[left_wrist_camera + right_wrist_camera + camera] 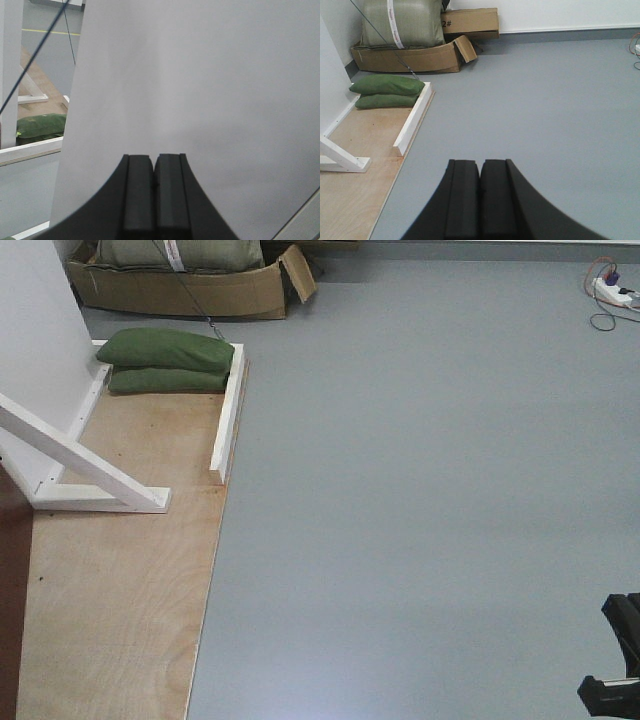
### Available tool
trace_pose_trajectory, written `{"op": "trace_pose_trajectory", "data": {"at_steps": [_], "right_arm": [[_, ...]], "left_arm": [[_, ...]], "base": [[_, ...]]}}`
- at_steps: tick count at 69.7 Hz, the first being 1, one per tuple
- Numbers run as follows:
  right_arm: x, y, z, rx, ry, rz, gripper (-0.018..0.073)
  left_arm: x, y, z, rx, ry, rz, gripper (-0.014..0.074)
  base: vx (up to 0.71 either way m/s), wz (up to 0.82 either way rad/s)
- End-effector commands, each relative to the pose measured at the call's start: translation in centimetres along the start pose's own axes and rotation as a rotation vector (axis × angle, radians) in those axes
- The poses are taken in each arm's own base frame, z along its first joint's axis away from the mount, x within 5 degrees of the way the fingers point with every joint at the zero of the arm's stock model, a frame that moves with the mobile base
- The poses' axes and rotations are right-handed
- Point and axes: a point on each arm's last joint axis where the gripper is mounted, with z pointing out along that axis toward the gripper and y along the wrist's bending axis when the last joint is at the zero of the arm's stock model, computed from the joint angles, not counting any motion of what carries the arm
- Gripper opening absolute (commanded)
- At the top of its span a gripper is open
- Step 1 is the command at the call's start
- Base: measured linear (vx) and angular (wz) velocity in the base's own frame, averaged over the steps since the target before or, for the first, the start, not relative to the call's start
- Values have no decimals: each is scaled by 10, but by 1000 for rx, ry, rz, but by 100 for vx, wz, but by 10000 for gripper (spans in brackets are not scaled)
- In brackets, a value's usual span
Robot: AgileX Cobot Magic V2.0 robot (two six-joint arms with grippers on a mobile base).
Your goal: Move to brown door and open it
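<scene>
Peeking in as a glossy, dark reddish-brown strip at the front view's left edge, the brown door (10, 590) is bordering the plywood board (120, 570). The left gripper (154, 200) and right gripper (480, 200) are both pressing their black pads together, empty. A matte white panel (200, 75) is filling the space ahead of the left jaws. Smooth grey floor (545, 100) is stretching ahead of the right jaws, with plump green sandbags (387, 90) far ahead-left.

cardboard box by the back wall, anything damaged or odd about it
Yes. The cardboard box looks misshapen: its long wall bows, and one end flap is bent open and splays outward. A bulky sack sits in it.
</scene>
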Motion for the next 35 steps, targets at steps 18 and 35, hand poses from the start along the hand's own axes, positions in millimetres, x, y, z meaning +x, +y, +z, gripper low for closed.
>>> {"op": "trace_pose_trajectory", "data": {"at_steps": [18,35], "right_arm": [[-7,0,-1,1,-94,-17,0],[-7,0,-1,1,-94,-17,0]], "left_arm": [[6,-11,6,-33,-2,-129,17],[20,-26,13,-3,16,-169,17]], "base": [[0,0],[0,0]]}}
